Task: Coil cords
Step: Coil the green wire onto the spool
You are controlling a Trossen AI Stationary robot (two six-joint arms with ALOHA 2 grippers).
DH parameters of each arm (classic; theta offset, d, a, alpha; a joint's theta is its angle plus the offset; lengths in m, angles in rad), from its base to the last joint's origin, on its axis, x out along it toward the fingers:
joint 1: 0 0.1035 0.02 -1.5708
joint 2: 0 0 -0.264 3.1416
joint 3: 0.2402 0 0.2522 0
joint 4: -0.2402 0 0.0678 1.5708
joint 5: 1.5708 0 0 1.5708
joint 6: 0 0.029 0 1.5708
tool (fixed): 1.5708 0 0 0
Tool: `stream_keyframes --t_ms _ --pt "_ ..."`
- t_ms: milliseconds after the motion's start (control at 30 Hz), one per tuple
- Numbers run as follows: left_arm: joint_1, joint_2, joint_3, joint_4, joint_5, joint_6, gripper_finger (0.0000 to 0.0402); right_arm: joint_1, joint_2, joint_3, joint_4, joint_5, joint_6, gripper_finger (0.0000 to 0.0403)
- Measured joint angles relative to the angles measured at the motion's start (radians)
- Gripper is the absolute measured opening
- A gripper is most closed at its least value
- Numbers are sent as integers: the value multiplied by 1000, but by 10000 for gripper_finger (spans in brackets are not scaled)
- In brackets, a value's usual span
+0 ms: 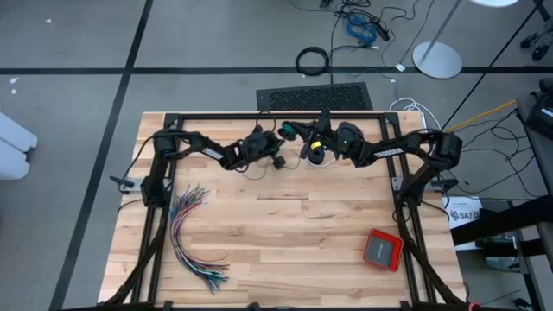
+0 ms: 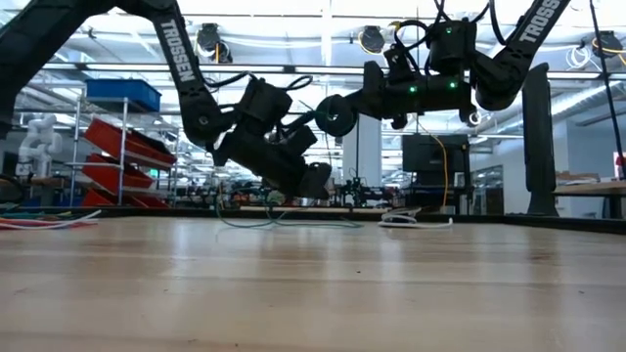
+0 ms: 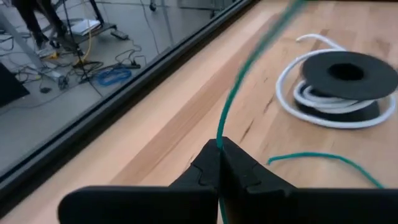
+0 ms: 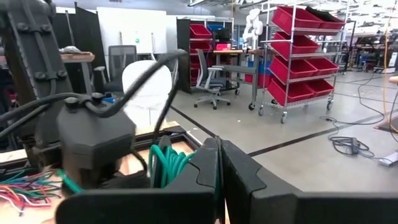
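From above we see a pale plank table [image 1: 285, 233] on a grey floor crossed by dark lines; both arms reach in toward the upper centre of the frame, the left gripper [image 1: 278, 161] and the right gripper [image 1: 304, 152] close together near the table's far edge, where the teal-green cord [image 1: 288, 131] shows as a small bunch; a fan of many-coloured wires [image 1: 194, 238] lies at lower left and a red box [image 1: 383, 250] at lower right, both well apart from the grippers; a thick black cable ring [image 1: 313, 61] sits on the floor beyond.

At table height we see the wood running to a workshop with red-bin shelves [image 2: 122, 156] at left; the grippers hang above the surface in the upper middle; the teal-green cord trails thin on the table beneath them, beside a white coil [image 2: 416, 220].

In the left wrist view, we see the left gripper's fingers [image 3: 245, 174] pressed together, pinching the teal-green cord, which rises toward the upper centre; a white cord [image 3: 339, 87] lies coiled on a black spool at upper right, apart from the fingers.

In the right wrist view, we see the right gripper's fingers [image 4: 239, 174] pressed together on loops of the teal-green cord at centre, the left arm's wrist [image 4: 93, 143] standing close at left and blocking part of the table.
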Motion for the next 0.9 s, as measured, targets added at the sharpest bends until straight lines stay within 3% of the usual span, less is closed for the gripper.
stream_keyframes --t_ms 333,633,900 --pt "18 -93 -9 -56 -3 16 0 0 0 0 -85 -2 22 0" --pt "30 -337 -9 -289 -105 203 0 1 0 0 -138 -8 23 0" --pt "123 -512 -9 -409 -89 241 0 1 0 0 -145 -8 22 0"
